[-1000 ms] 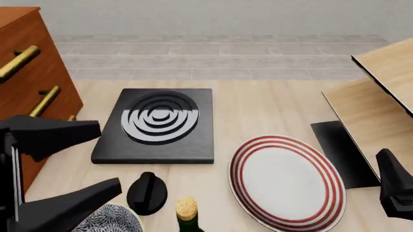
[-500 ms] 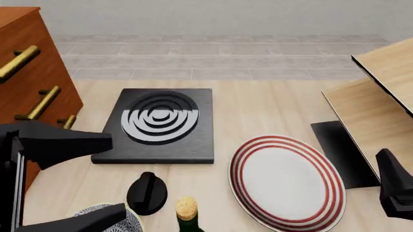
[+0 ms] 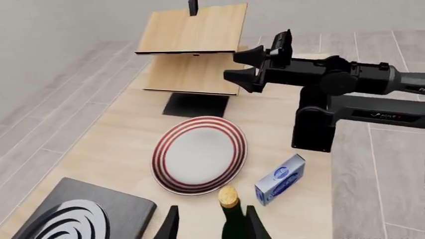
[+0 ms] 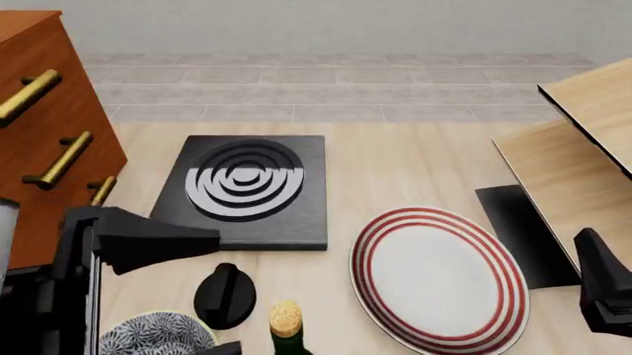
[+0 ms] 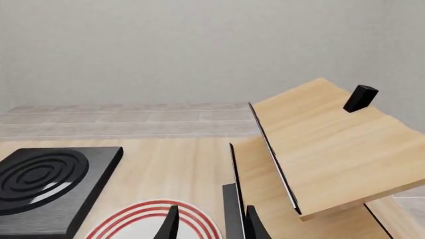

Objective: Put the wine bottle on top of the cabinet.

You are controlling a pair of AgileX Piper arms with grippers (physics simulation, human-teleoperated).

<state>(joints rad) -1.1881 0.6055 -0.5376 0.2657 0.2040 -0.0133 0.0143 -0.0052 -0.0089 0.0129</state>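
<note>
The wine bottle (image 4: 286, 322) is cut off by the near edge of my front view: only its tan cork and a sliver of green neck show, between the black knob-like lump (image 4: 225, 294) and the red-striped plate (image 4: 439, 276). My left wrist camera shows a bit more of the bottle (image 3: 230, 213), cork and dark neck standing upright beyond the gap between my two fingers (image 3: 253, 228), which sit apart with neither visibly touching the glass; the label and base are out of frame. So my left gripper (image 3: 210, 226) is spread wide but still short of the bottle and grips nothing. In the front view most of that gripper (image 4: 148, 296) is a black mass hiding part of the patterned bowl (image 4: 158, 337) at the near edge. The cabinet (image 4: 44, 126) is cropped at the far left, its top barely visible, three brass handles showing. My right gripper (image 5: 210, 225) shows only two dark fingertips with a clear gap between them, empty, above the plate's rim (image 5: 156, 219) and beside the light wooden boards (image 5: 319, 149); in the front view only a black stub of it (image 4: 604, 285) is seen at the right edge. Compared with a second ago, my left gripper has swung rightward toward the bottle, uncovering more of the cabinet's handles and the bowl; the bottle, plate, black grooved slab (image 4: 242, 188) and right arm have not moved
</note>
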